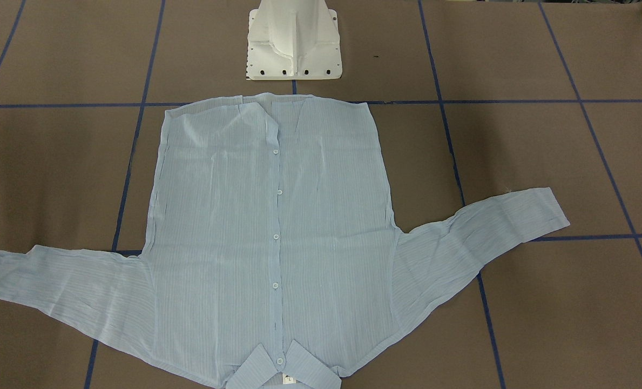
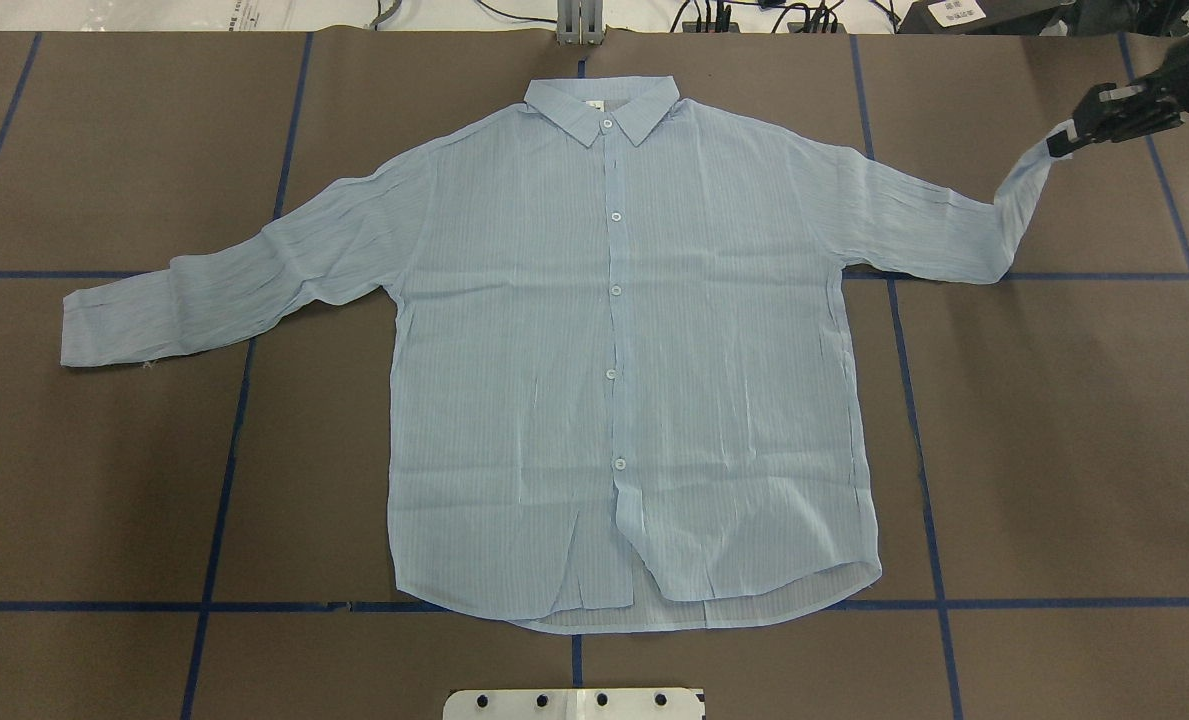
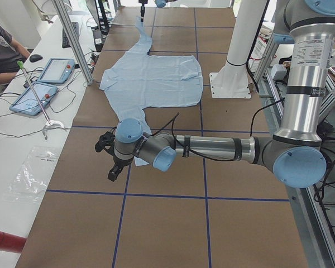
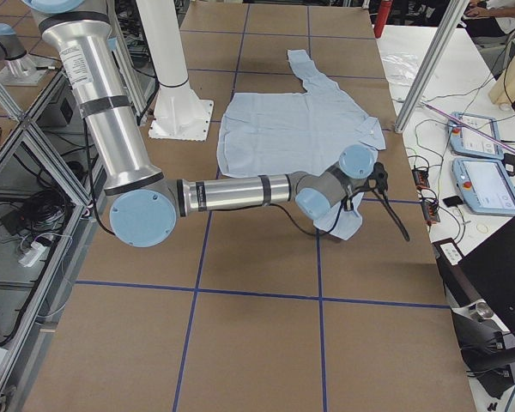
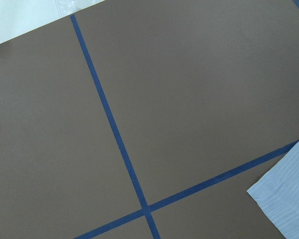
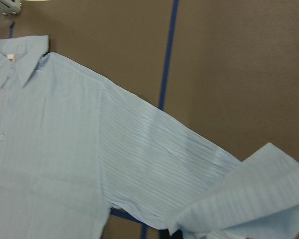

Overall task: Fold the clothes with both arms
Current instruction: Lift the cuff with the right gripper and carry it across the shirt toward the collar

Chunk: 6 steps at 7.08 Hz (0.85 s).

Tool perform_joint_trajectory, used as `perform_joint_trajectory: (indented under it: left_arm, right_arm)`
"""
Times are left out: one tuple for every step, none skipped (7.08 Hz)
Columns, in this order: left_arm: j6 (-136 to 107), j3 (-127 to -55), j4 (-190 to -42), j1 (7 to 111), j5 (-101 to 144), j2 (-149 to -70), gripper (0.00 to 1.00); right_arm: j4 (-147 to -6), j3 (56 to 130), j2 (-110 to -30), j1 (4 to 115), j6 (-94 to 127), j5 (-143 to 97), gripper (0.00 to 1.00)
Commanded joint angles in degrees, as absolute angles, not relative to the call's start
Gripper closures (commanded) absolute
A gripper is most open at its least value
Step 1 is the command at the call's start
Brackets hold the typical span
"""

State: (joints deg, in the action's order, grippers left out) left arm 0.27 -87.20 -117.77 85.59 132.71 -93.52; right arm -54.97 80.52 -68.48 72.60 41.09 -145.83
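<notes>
The pale-blue striped shirt lies flat and buttoned on the brown table, collar on the far side from the robot's base. Its right sleeve runs out to my right gripper, which is shut on the cuff and holds it raised off the table. In the right wrist view that sleeve folds back on itself. The left sleeve's cuff lies flat. My left gripper hangs just past that cuff, well above the table. Only the left side view shows it, so I cannot tell its state. The cuff's corner shows in the left wrist view.
The white pedestal base stands just behind the shirt's hem. Blue tape lines grid the table. A side bench holds tablets, a plastic bag and aluminium posts, with a person seated there.
</notes>
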Motion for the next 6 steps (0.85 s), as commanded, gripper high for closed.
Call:
perform_joint_trajectory:
  left_arm:
    - [0.4,-86.2,-117.9,85.6,132.7,-93.5,0.00]
    - [0.3,-85.1,-119.1,85.5,132.7,-93.5,0.00]
    - [0.3,-83.5,-120.7,85.6,132.7,-93.5,0.00]
    - [0.3,-82.5,-122.1,85.6,132.7,-93.5,0.00]
    - [0.3,-81.8,-122.2,85.6,132.7,-93.5,0.00]
    - [0.3,-81.4,-122.2,85.6,132.7,-93.5,0.00]
  right_arm:
    - [-55.5,81.7,-56.8,62.5,56.6,-138.0,1.00]
    - [-55.5,80.9,-52.6,57.9,58.3,-132.3,1.00]
    - [-55.5,77.9,-47.3,53.0,60.0,-127.4,1.00]
    - [-55.5,74.0,-42.2,49.4,61.9,-123.5,1.00]
    - [-55.5,69.7,-37.6,46.9,62.0,-118.6,1.00]
    - [-55.4,66.8,-34.8,45.1,62.0,-115.8,1.00]
